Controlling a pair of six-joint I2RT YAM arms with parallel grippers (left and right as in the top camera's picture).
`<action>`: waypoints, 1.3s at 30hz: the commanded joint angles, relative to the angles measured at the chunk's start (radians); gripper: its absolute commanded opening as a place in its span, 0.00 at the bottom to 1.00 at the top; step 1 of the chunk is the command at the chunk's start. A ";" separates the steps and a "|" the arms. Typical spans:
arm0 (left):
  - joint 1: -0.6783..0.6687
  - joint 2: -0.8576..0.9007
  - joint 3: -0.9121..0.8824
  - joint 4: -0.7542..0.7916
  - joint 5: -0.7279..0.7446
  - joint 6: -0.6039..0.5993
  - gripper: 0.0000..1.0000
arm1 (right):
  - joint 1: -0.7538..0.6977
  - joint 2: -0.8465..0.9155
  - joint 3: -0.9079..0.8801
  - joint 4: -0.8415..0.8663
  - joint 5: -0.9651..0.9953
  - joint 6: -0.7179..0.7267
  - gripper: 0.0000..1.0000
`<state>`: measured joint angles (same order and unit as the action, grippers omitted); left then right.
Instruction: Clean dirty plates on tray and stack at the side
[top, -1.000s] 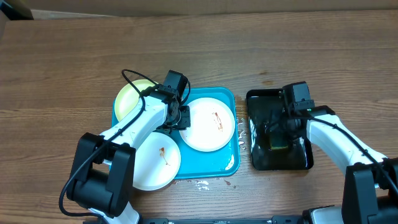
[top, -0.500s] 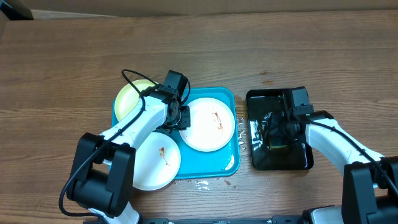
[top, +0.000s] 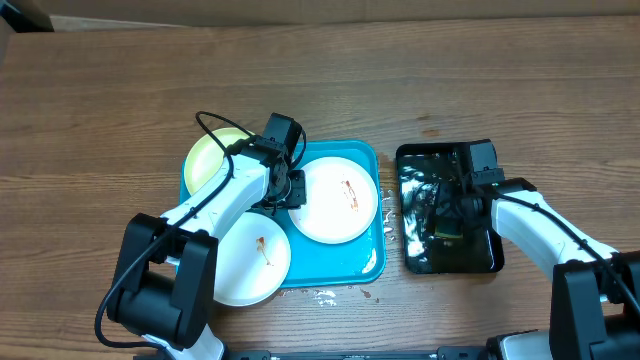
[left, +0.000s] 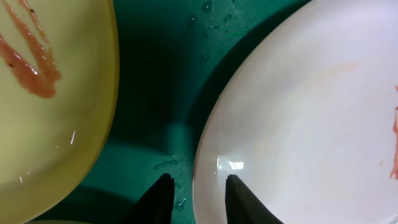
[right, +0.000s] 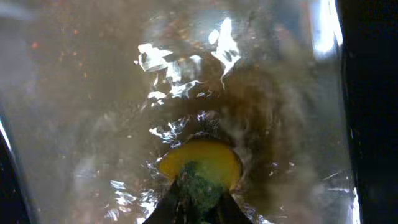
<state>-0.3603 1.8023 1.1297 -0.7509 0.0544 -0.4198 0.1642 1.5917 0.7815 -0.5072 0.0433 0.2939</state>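
Note:
The turquoise tray (top: 368, 160) holds a pale yellow-green plate (top: 210, 160) with a reddish smear at its back left. A white plate (top: 340, 200) with a brown smear lies on its right half. A second smeared white plate (top: 250, 265) overhangs its front left rim. My left gripper (top: 290, 190) is open astride the left rim of the right-hand white plate (left: 298, 124), one finger over the plate and one over the wet tray floor (left: 161, 74). My right gripper (top: 447, 222) is shut on a yellow and green sponge (right: 199, 163) down in murky water.
A smaller glossy black tray (top: 415, 160) holding rippling water stands right of the turquoise tray. Water drops lie on the wooden table (top: 325, 295) by the turquoise tray's front rim and between the two trays. A black cable (top: 205, 122) loops above the left arm.
My right gripper has shifted a little inside the black tray with the sponge, and the water's glints have changed. The left arm and the plates have stayed put.

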 joint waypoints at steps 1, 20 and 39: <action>-0.008 0.017 -0.011 0.001 -0.014 -0.003 0.31 | -0.003 0.006 -0.010 0.006 0.020 0.002 0.70; -0.008 0.017 -0.011 -0.007 -0.013 -0.003 0.42 | -0.003 -0.005 0.116 -0.307 0.007 0.004 0.80; -0.008 0.017 -0.011 -0.003 -0.014 -0.003 0.49 | -0.003 -0.005 0.029 -0.231 0.001 0.013 0.91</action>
<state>-0.3603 1.8023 1.1282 -0.7574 0.0509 -0.4198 0.1642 1.5917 0.8158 -0.7547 0.0349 0.3134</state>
